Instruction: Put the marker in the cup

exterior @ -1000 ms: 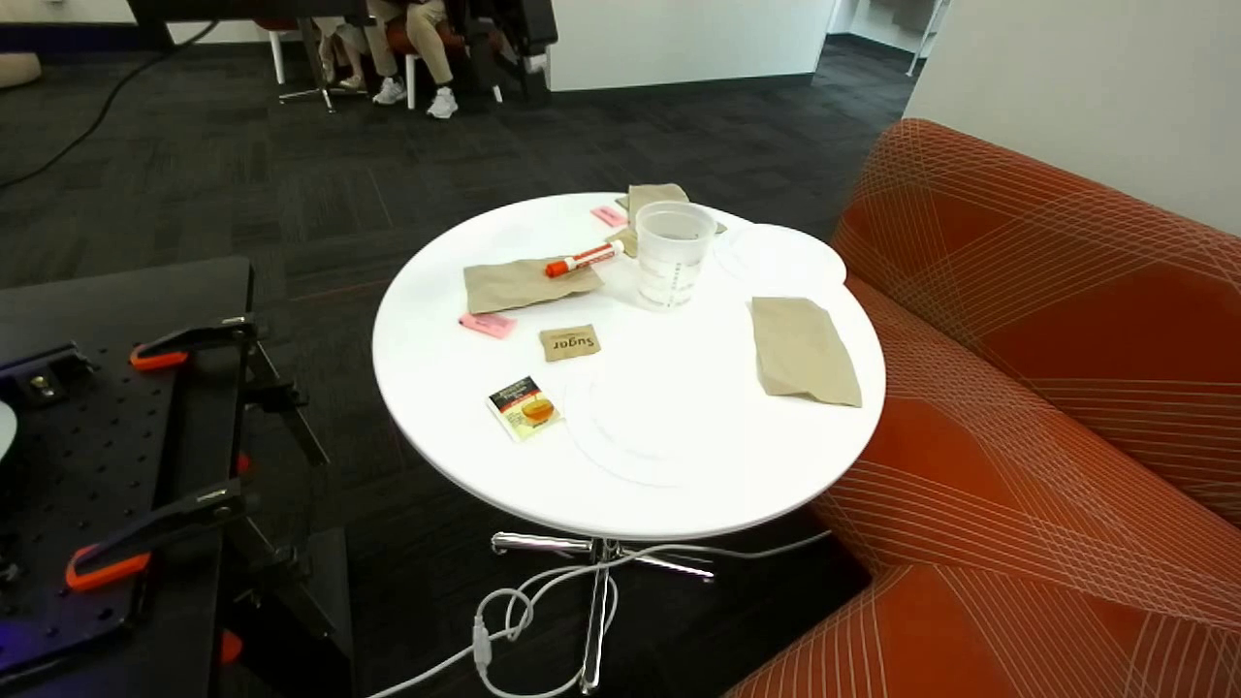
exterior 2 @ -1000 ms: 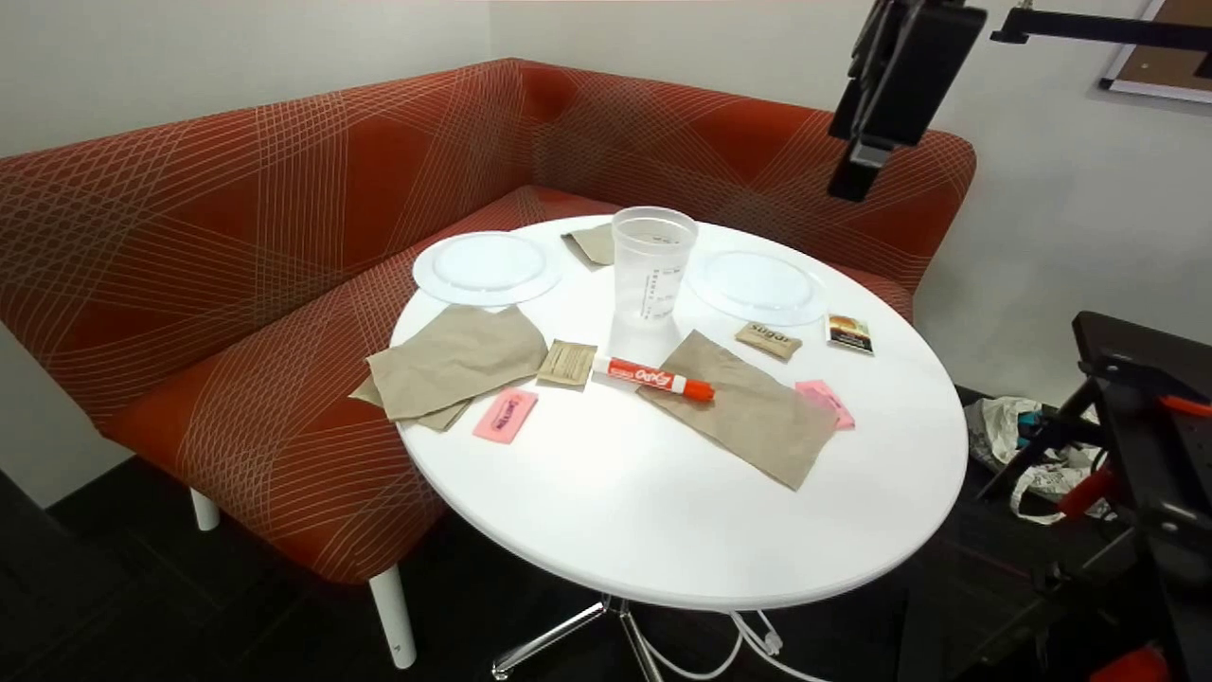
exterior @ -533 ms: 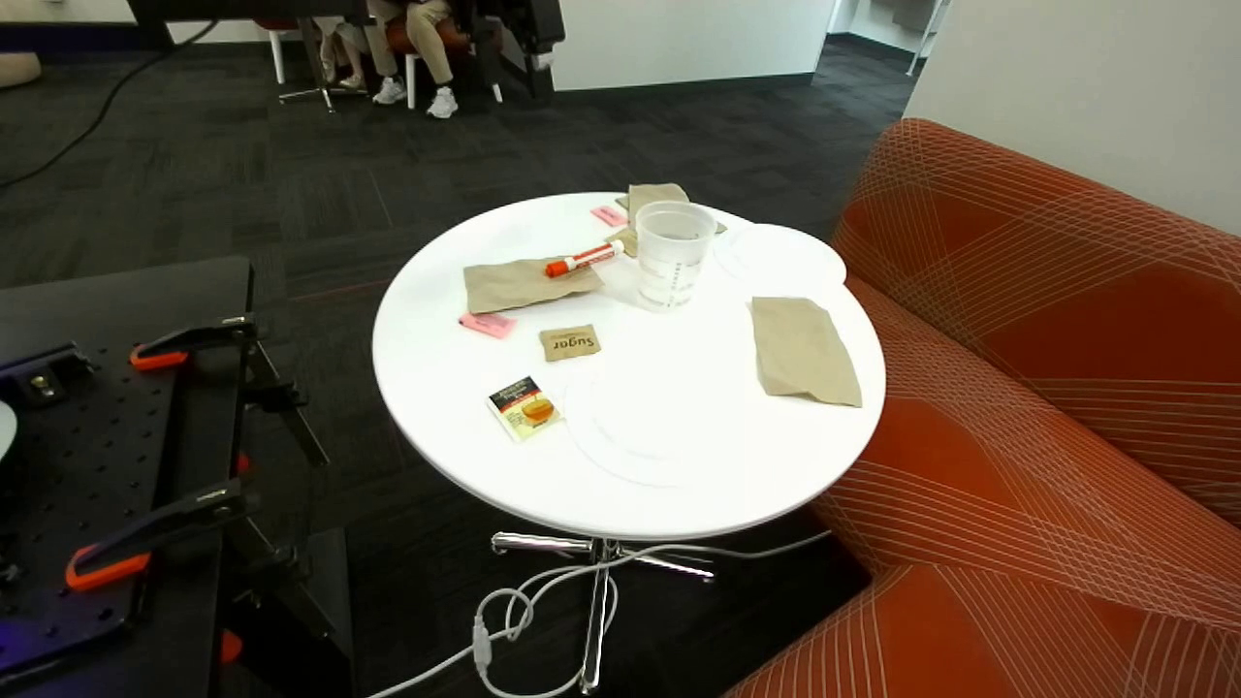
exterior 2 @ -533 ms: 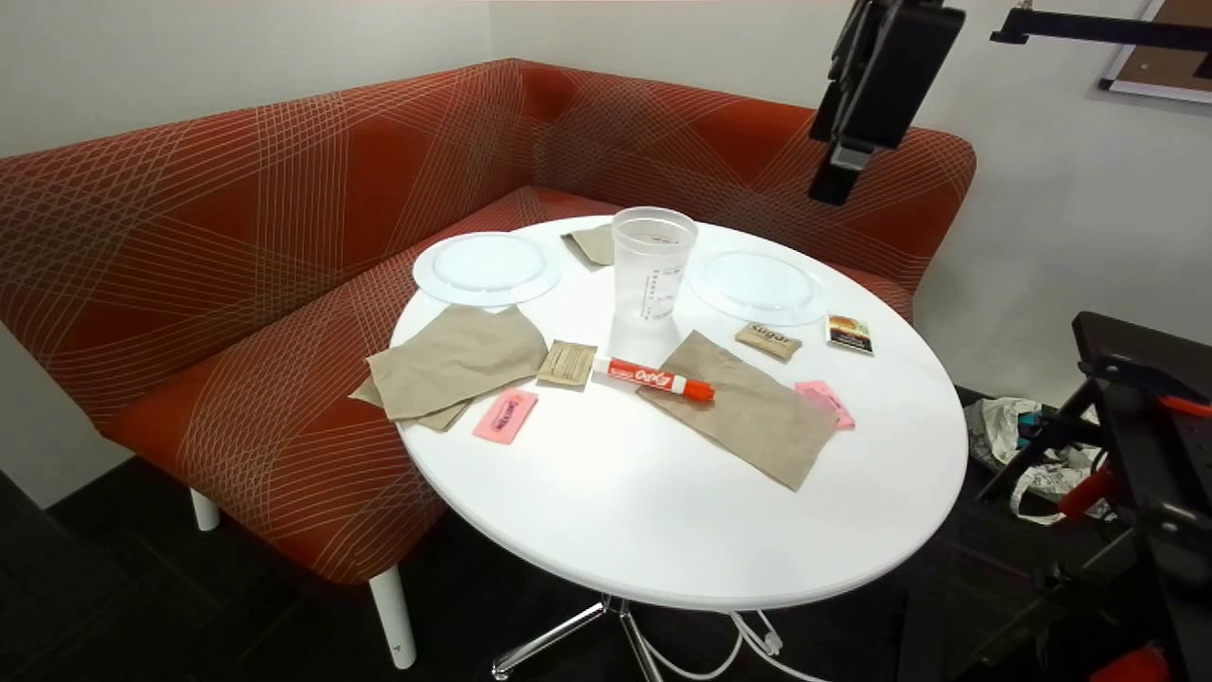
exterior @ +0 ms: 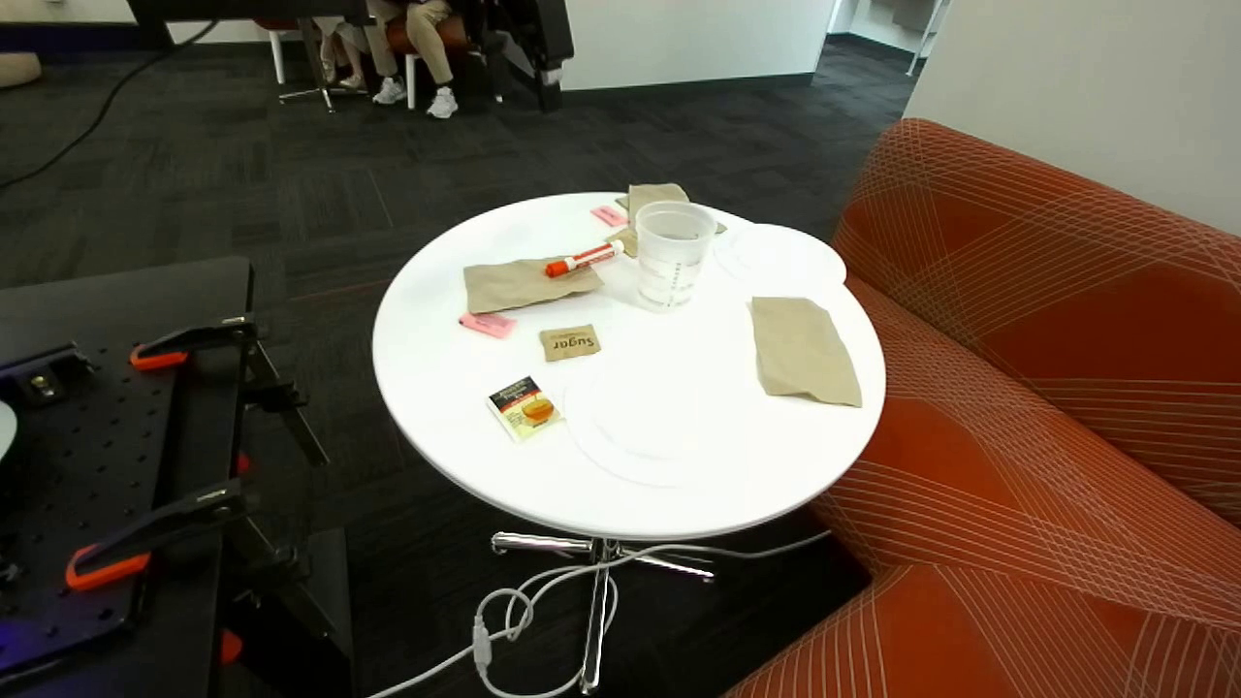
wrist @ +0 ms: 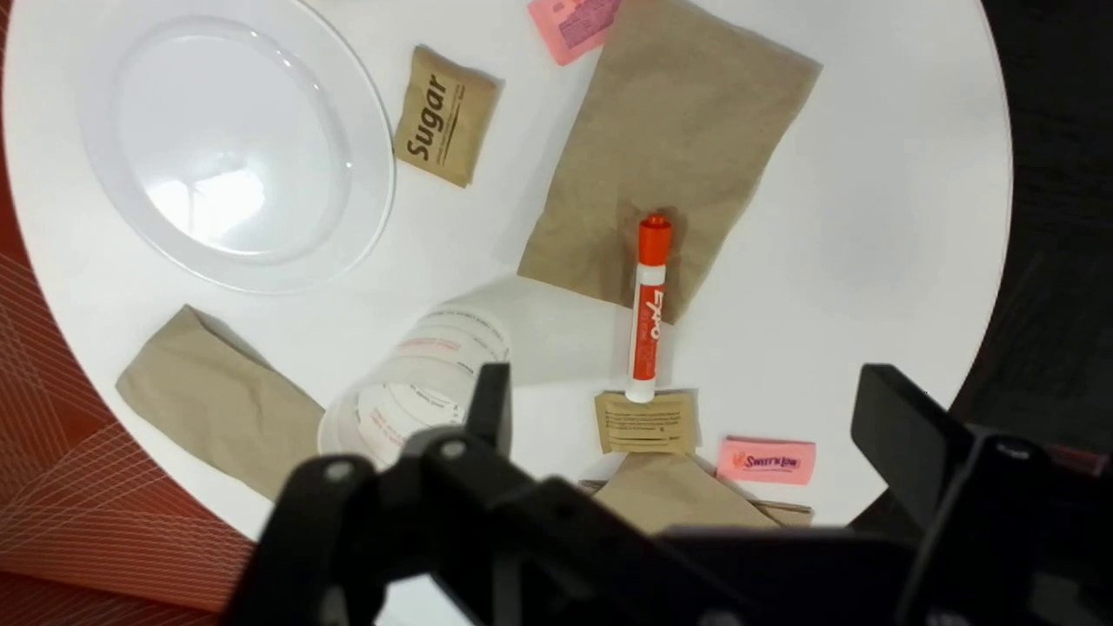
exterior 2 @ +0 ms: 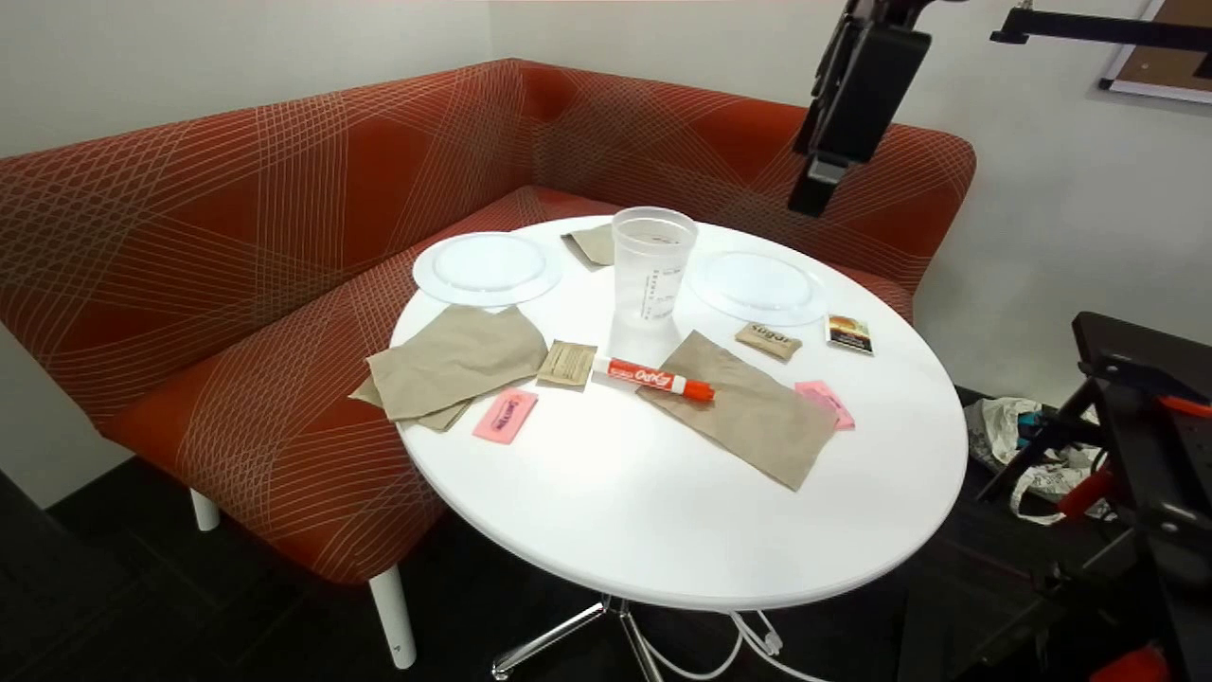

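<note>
The marker (wrist: 648,322) lay partly on a brown napkin (wrist: 674,130), near the upright cup (exterior 2: 651,270); the gripper (wrist: 685,391), spread wide and empty, had just come slightly lower and closer to both; the approach to grasp seemed under way.

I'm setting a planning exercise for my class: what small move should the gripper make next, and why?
Probably lower the gripper toward the marker, one jaw to each side. It hangs above the tabletop, jaws wide apart and holding nothing, while the marker lies outside the cup, partly over brown paper.
</note>
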`<state>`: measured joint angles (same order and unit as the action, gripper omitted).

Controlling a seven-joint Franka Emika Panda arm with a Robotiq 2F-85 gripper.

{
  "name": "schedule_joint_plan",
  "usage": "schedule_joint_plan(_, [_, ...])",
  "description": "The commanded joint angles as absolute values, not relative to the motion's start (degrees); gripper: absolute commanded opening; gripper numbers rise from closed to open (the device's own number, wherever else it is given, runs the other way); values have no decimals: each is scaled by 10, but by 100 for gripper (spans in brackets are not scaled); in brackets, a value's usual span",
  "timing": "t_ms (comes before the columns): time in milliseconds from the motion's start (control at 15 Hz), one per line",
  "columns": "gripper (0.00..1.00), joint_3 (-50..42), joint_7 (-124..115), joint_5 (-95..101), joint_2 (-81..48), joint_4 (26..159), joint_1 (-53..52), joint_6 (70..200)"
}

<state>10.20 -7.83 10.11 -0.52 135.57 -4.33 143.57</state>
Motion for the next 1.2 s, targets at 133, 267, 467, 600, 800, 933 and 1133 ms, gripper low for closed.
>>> schedule_joint_plan(133, [100, 79, -25, 54, -85, 1330, -48, 1520])
schedule_joint_plan(267, [100, 76, -18, 46, -115, 1317, -48, 1537])
schedule_joint_plan(467, [100, 75, -18, 34, -161, 1286, -50, 1536])
schedule_joint_plan(600, [100, 71, -29, 43, -187, 1267, -56, 1531])
schedule_joint_plan(800, [100, 64, -40, 52, -218, 1246, -67, 1531])
schedule_joint_plan(933, [100, 63, -39, 48, -238, 1233, -71, 1532])
schedule_joint_plan(1133, [100, 58, -46, 51, -263, 1217, -81, 1539])
